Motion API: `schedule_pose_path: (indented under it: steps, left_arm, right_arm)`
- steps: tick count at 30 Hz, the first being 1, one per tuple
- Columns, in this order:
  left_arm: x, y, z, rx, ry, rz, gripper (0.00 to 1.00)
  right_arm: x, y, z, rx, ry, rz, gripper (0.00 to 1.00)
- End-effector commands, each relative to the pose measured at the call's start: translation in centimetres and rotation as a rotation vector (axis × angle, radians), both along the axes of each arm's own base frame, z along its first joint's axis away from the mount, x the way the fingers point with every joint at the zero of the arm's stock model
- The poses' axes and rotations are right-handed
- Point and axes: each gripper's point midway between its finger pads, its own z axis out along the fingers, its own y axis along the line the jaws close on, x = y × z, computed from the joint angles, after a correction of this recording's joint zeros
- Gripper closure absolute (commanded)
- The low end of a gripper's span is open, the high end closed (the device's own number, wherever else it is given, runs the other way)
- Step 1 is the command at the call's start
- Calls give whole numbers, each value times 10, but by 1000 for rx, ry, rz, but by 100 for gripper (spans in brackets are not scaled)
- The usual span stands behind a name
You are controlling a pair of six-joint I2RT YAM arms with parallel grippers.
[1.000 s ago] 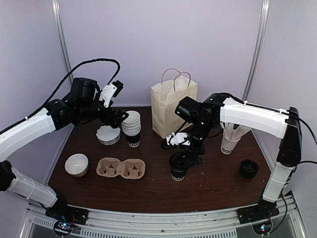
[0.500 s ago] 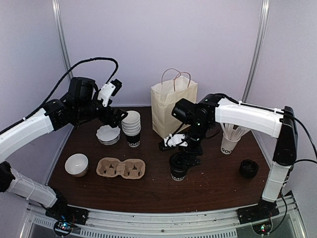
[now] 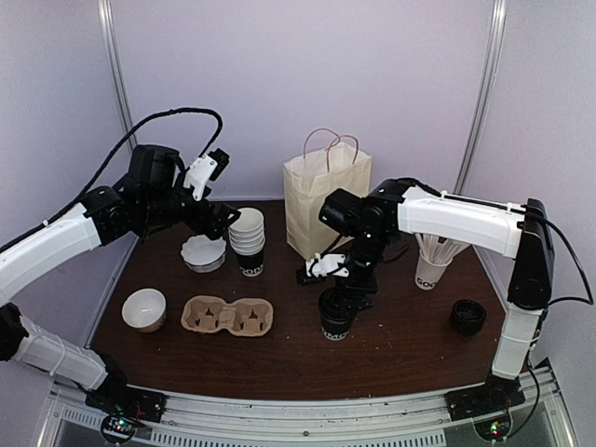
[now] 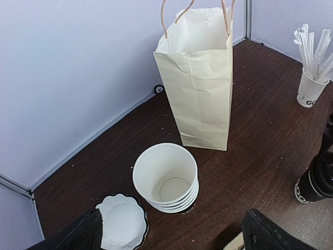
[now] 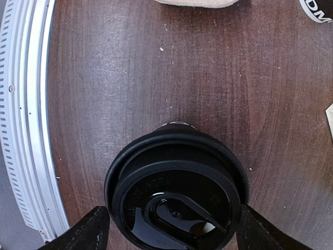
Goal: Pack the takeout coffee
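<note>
The takeout coffee (image 3: 333, 323), a small black cup with white lettering and a black lid (image 5: 177, 198), stands mid-table in front of the paper bag (image 3: 322, 197). My right gripper (image 3: 339, 303) points straight down over it, open. Its two dark fingers flank the lid's rim closely in the right wrist view; whether they touch it I cannot tell. My left gripper (image 3: 223, 222) hovers open at the back left, above a stack of unlidded cups (image 4: 165, 177), with nothing between its fingers (image 4: 86, 235).
A cardboard cup carrier (image 3: 226, 317) and a white bowl (image 3: 144, 309) lie front left. A white fluted dish (image 3: 203, 253) sits beside the cup stack (image 3: 247, 240). At right stand a white cup of sticks (image 3: 433, 265) and a loose black lid (image 3: 467, 317).
My right arm has come down slightly over the lidded cup, and its fingers have drawn in a little towards the lid. The left arm has barely moved.
</note>
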Motion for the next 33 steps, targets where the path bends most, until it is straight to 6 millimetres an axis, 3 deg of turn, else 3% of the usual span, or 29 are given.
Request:
schedule_pose_path:
  steps: [1,6,14,18,22,26,33]
  left_arm:
    - [3,0,15,-39,-36,3,3]
    - [4,-1,13,-36,-32,3,2]
    - [4,-2,10,-31,-22,-1,2]
    - [5,-2,9,-29,-20,-2,2]
    - [5,-3,8,-27,-18,-2,2]
    - [5,-2,7,-22,-17,0,2]
    - [7,-3,4,-16,-9,0,2]
  right_arm:
    - [7,5,4,-5,-29,-19,15]
    - [11,3,7,-11,-58,-33,23]
    - [10,-2,-1,-42,-68,-29,17]
    - [12,0,-3,-45,-75,-41,22]
    - [16,0,6,-32,-100,-58,31]
    - [15,-6,22,-18,-128,-67,32]
    - [24,-39,48,25,-166,-157,34]
